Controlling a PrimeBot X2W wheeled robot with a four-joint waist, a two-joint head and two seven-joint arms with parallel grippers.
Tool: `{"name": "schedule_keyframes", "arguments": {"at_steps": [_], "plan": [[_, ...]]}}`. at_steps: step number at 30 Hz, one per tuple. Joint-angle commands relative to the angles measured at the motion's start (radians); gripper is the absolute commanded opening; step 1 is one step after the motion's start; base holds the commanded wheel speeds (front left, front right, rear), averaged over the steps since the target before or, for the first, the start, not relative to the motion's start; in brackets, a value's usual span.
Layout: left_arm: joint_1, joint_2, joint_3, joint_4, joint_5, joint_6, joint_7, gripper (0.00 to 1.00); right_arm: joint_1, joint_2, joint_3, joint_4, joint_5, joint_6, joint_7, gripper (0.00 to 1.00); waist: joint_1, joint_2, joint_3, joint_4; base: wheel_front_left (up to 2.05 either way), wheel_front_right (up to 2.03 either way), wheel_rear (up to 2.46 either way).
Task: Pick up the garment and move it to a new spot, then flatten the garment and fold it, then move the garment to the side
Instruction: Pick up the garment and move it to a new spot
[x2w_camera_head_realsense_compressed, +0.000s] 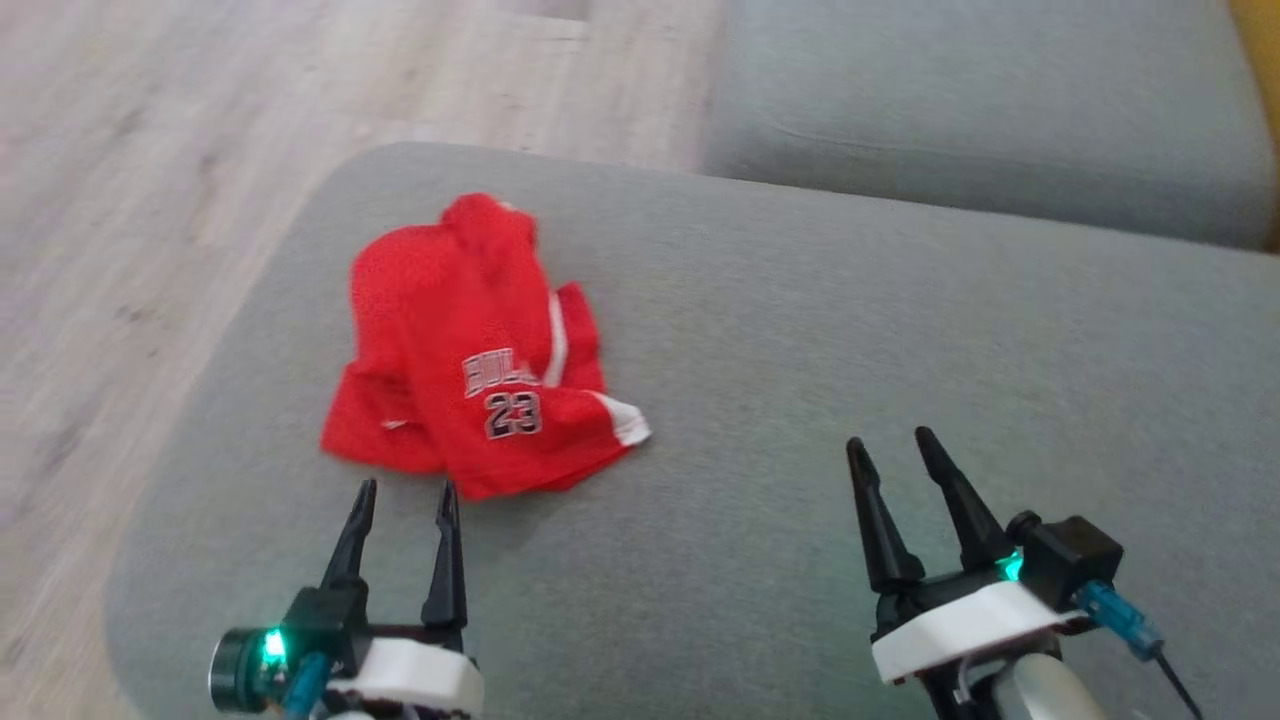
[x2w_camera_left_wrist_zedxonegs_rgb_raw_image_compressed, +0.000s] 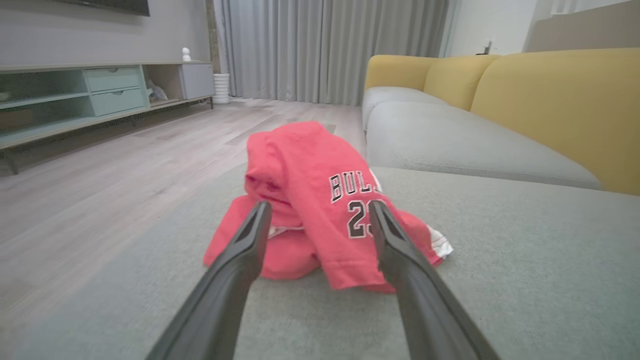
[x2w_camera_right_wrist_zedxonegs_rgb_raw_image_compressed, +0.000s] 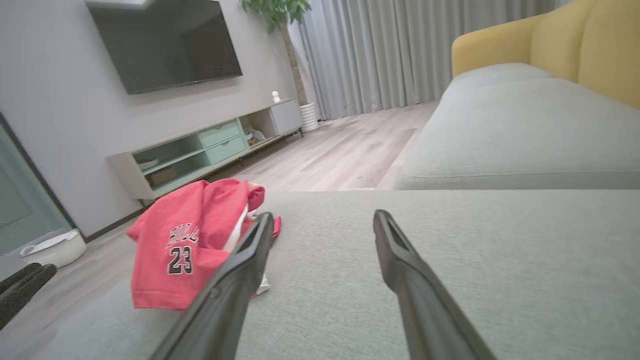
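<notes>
Pale wood-plank floor (x2w_camera_head_realsense_compressed: 150, 150) lies off the left edge of the broad grey fabric sofa cushion (x2w_camera_head_realsense_compressed: 800, 330). On the cushion's left part, near its rounded left corner, sits the crumpled red mesh basketball jersey with white trim (x2w_camera_head_realsense_compressed: 480, 350). It is heaped rather than flat. Its long axis runs from the cushion's far side towards the near side, slanting a little rightward as it comes nearer. A bunched red end points away from the robot, and a white-edged corner points right across the cushion. The printed lettering and the number 23 face up and read upright from the robot's side.

Just beside the jersey's near edge, the left gripper (x2w_camera_head_realsense_compressed: 407, 487) hangs over the cushion, its two dark fingers spread wide and pointing at the heap, with nothing between them. Over the cushion's right part, well apart from the jersey, the right gripper (x2w_camera_head_realsense_compressed: 890, 438) has its fingers equally wide and empty, above bare grey fabric.
</notes>
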Motion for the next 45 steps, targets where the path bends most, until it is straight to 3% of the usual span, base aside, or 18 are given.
{"name": "schedule_keyframes", "arguments": {"at_steps": [1, 13, 21, 28, 34, 37, 42, 45], "plan": [[-0.016, 0.003, 0.037, -0.027, 0.009, 0.000, -0.011, 1.00, -0.013, -0.006, 0.029, -0.036, -0.004, 0.007, -0.011, 1.00, 0.0000, 0.0000, -0.013, 0.059, 0.00, 0.00, 0.00], [0.005, 0.012, 0.047, -0.032, 0.010, -0.001, -0.011, 1.00, 0.001, -0.006, 0.077, -0.043, 0.009, 0.007, -0.011, 1.00, 0.0000, 0.0000, -0.032, 0.185, 0.00, 0.00, 0.00], [0.023, 0.017, 0.064, -0.049, 0.001, 0.005, -0.011, 1.00, -0.001, -0.006, 0.097, -0.044, 0.009, 0.007, -0.011, 1.00, 0.0000, 0.0000, -0.030, 0.183, 0.00, 0.00, 0.00], [0.005, 0.035, 0.072, -0.052, 0.001, -0.005, -0.011, 1.00, -0.009, -0.006, 0.101, -0.050, 0.005, 0.007, -0.011, 1.00, 0.0000, 0.0000, -0.014, 0.133, 0.00, 0.00, 0.00], [-0.154, 0.093, 0.058, -0.061, 0.025, -0.054, 0.020, 1.00, -0.026, -0.006, 0.100, -0.062, -0.015, 0.007, -0.011, 1.00, 0.0000, 0.0000, 0.036, 0.074, 0.00, 0.00, 0.00], [-0.283, 0.134, 0.044, -0.051, 0.040, -0.099, 0.068, 1.00, -0.046, -0.006, 0.099, -0.067, -0.026, 0.007, -0.011, 1.00, 0.0000, 0.0000, 0.078, 0.043, 0.00, 0.00, 0.00], [-0.516, 0.198, 0.015, 0.033, 0.019, -0.187, 0.222, 1.00, -0.084, -0.006, 0.085, -0.083, -0.052, 0.007, -0.011, 1.00, 0.0000, 0.0000, 0.161, -0.003, 0.00, 0.00, 0.00], [-0.627, 0.238, -0.018, 0.120, -0.028, -0.212, 0.333, 1.00, -0.104, -0.006, 0.081, -0.086, -0.062, 0.007, -0.011, 1.00, 0.0000, 0.0000, 0.201, -0.033, 0.00, 0.00, 0.00]]}}
